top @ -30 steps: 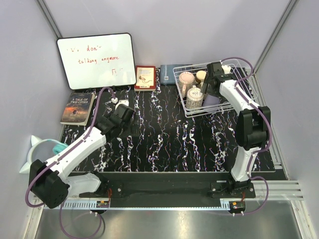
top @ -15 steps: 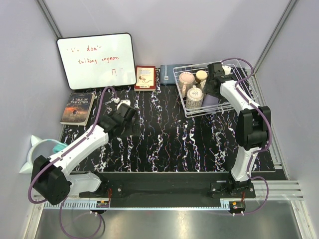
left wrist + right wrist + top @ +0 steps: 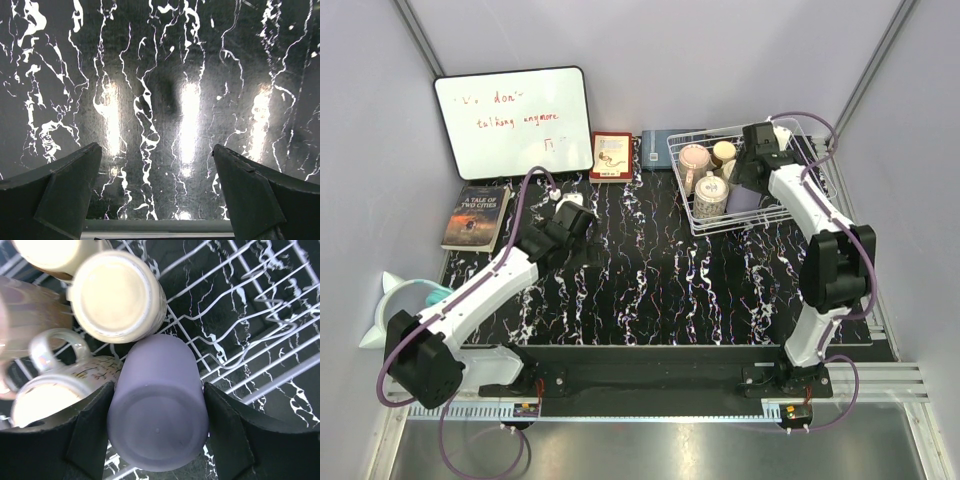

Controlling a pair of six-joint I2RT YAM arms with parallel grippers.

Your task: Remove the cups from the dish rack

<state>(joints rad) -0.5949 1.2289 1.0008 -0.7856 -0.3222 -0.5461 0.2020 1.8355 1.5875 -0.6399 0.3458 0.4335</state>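
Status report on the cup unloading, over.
Left hand open, over the table. Right hand clamped on lavender cup, inside dish rack. Cream cup and mug crowd it.

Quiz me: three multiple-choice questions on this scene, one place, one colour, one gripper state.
1. Where is the dish rack? A far right; B near left; C centre.
2. Colour of the cup between the fingers of the right gripper? A green; B lavender; C red.
3. The left gripper is: A shut on a cup; B shut on a book; C open, empty.
Answers: A, the top view shows it far right; B, the right wrist view shows lavender; C, only tabletop shows between its fingers.
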